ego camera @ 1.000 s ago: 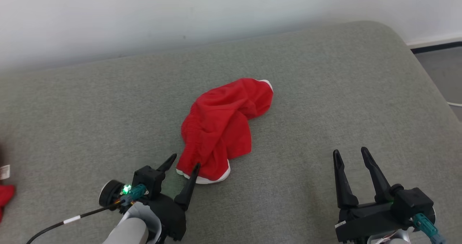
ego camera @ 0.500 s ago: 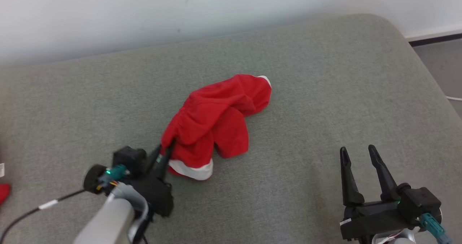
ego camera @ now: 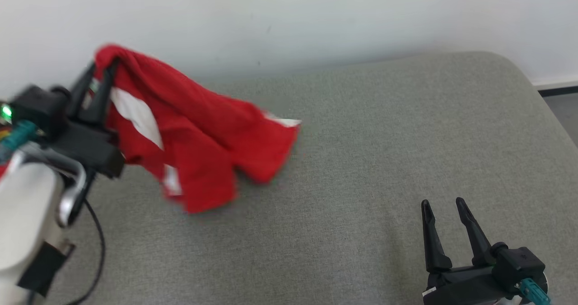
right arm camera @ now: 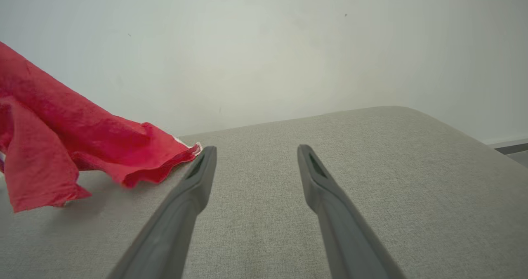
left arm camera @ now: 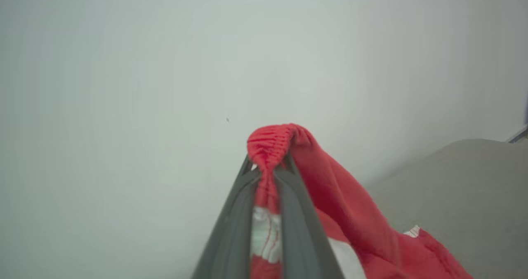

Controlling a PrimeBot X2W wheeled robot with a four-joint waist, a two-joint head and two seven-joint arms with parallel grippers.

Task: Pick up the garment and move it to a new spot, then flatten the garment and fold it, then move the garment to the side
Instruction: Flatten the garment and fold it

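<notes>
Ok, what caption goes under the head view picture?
Left end effector holds red garment up over grey cushion; right end effector open.

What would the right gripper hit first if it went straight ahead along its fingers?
Nothing close: the open right gripper points over the grey cushion toward the white wall. The red garment hangs off to one side. Whether cushion or wall comes first is unclear.

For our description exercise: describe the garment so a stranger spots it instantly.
Find the grey cushion against the white wall. Over its left end, the left tool pinches a garment by its ribbed edge. Red with white trim, unlike the grey and black around it.
</notes>
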